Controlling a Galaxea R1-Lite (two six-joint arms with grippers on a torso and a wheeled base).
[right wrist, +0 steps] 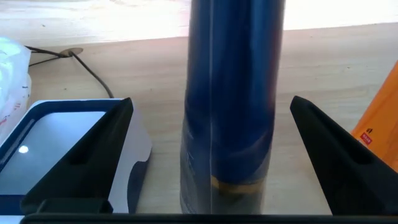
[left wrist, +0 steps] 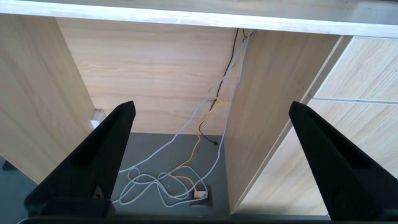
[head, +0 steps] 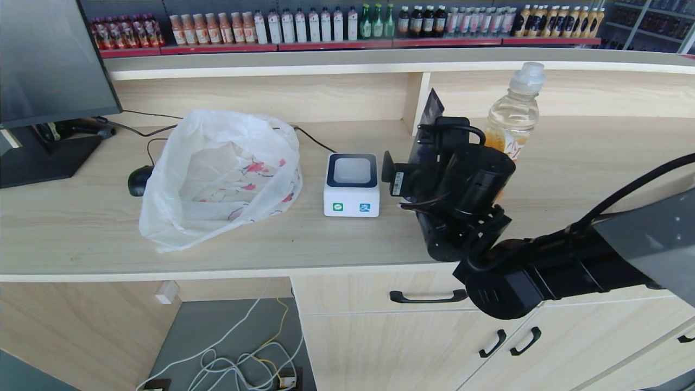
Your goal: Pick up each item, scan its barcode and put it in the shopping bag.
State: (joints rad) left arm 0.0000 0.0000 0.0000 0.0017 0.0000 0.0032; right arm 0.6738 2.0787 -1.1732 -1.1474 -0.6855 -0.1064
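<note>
A tall dark blue package (head: 432, 111) stands upright on the wooden counter (head: 81, 228), just right of the white scanner (head: 352, 184) with its dark-framed window. My right gripper (head: 429, 146) is open around the blue package (right wrist: 233, 106), one finger on each side with gaps between. A clear bottle (head: 513, 117) of yellow drink with an orange label (right wrist: 379, 134) stands just beyond it. The white shopping bag (head: 217, 174) lies open left of the scanner (right wrist: 62, 155). My left gripper (left wrist: 211, 106) is open and holds nothing, at about counter height.
A monitor (head: 49, 60) and a black mouse (head: 139, 180) sit at the counter's left end. A cable (head: 315, 142) runs behind the bag. Drawers with black handles (head: 428, 297) are under the counter. Loose cables (left wrist: 180, 180) lie on the floor in the open bay.
</note>
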